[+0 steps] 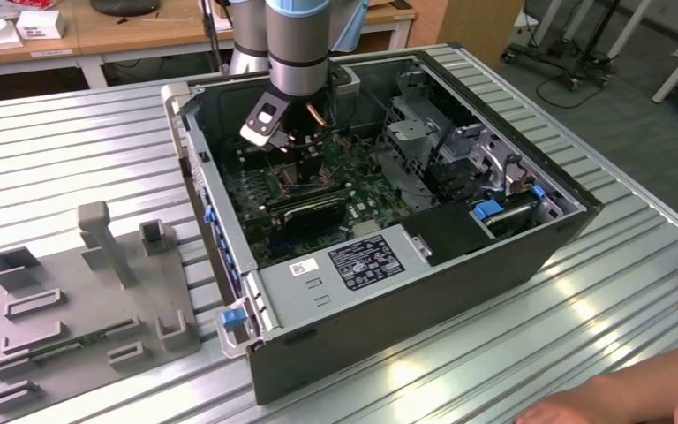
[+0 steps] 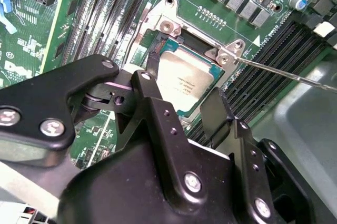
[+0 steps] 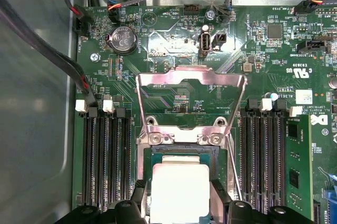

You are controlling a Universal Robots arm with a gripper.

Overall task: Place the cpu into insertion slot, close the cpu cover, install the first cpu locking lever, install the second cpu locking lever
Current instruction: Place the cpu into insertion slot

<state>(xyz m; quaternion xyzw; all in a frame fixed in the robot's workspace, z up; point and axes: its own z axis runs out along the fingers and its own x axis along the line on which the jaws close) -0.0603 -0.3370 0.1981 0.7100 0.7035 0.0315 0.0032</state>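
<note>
The exterior view is showing the whole computer case (image 1: 433, 291); the first wrist view, the cpu cover (image 3: 190, 75) lying open. The pale silvery cpu (image 3: 179, 187) is sitting in the insertion slot (image 3: 179, 151), the gripper (image 3: 179, 205) straddling it; whether it is clamping, I cannot tell.

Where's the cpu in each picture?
Exterior view: under the gripper, too small to tell.
First wrist view: cpu in the slot, by the open cover.
Second wrist view: cpu in the slot, just past the gripper.
Shared landmark: memory slots flanking it.
</note>
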